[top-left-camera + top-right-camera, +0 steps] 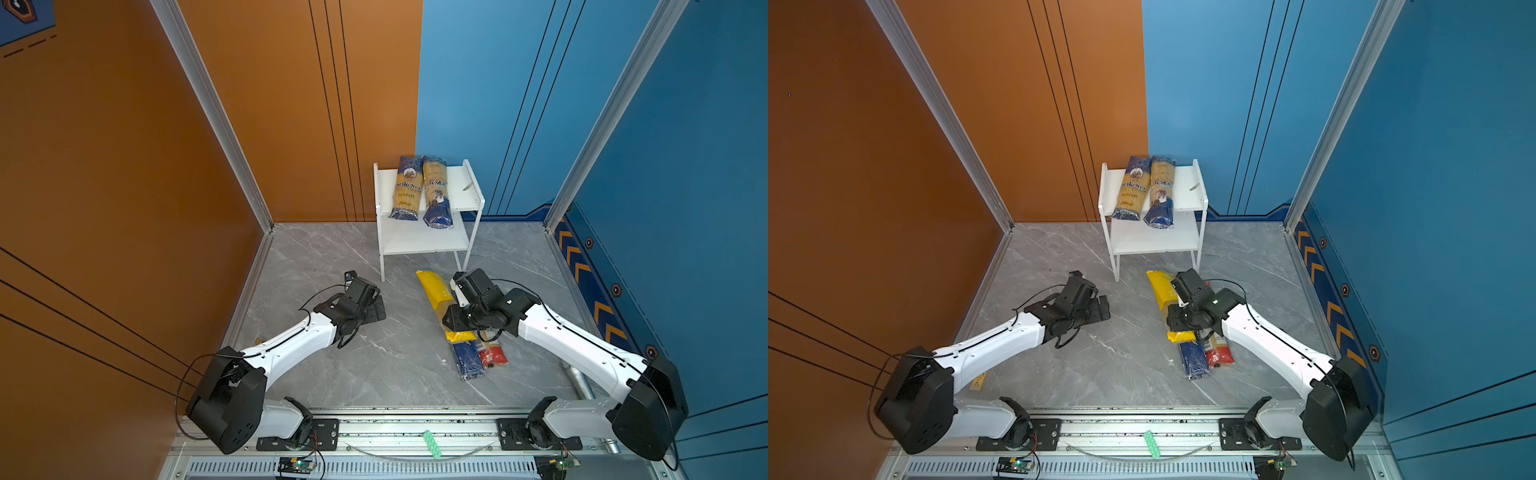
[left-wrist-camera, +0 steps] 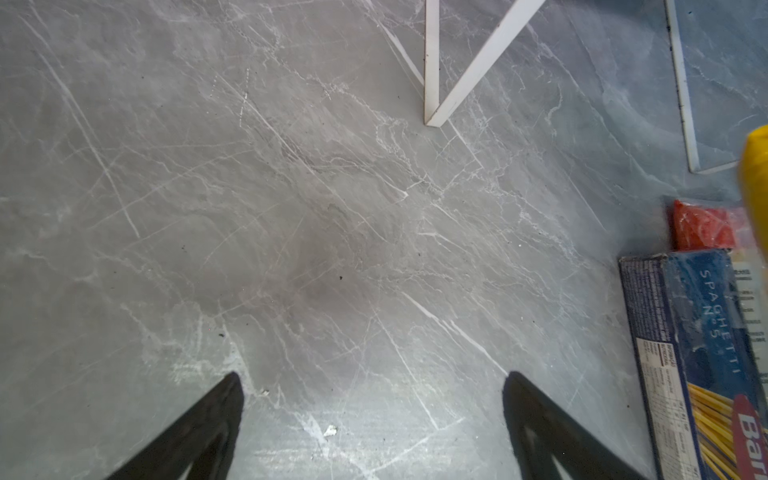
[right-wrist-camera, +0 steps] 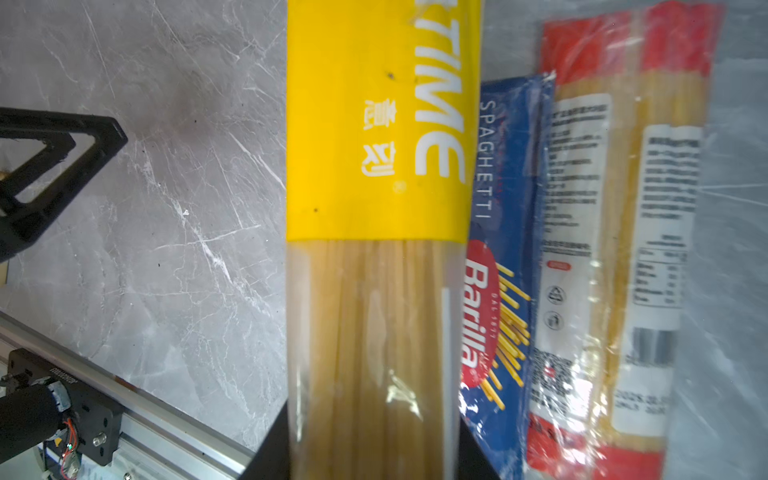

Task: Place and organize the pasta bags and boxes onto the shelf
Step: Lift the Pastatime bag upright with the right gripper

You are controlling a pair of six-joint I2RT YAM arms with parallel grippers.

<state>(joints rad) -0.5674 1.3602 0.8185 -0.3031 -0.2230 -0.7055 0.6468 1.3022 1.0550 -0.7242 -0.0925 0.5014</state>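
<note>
the right gripper (image 3: 370, 453) has its jaws drawn narrow around the bright yellow plastic spaghetti pack (image 3: 374, 166), clamping it across the clear window part where the strands show, near mid-length. that looks a sound hold: the pack is probably light but long, stiff lengthwise, brittle inside and wrapped in slick film, so a grip far off the middle would likely let it tip or slide.

in both top views the yellow pack lies right of centre, slanting up toward the small white two-tier shelf (image 1: 424, 245). its lower end crosses over the dark blue "barilla" spaghetti pack (image 1: 467, 361), which lies touching the clear spaghetti pack with red ends (image 1: 492, 353) on the grey marbled tabletop (image 1: 332, 374). either could get dragged along.

the shelf's thin white front leg (image 1: 459, 262) stands just beyond the yellow pack's upper end, in the way of a low approach. two navy-and-yellow "ankara" packs (image 1: 407, 187) fill the left and middle of the top board and overhang its front, leaving the right strip and the lower board bare.

left of centre, the left gripper (image 2: 374, 415) hangs with jaws spread wide over bare tabletop, holding nothing.
</note>
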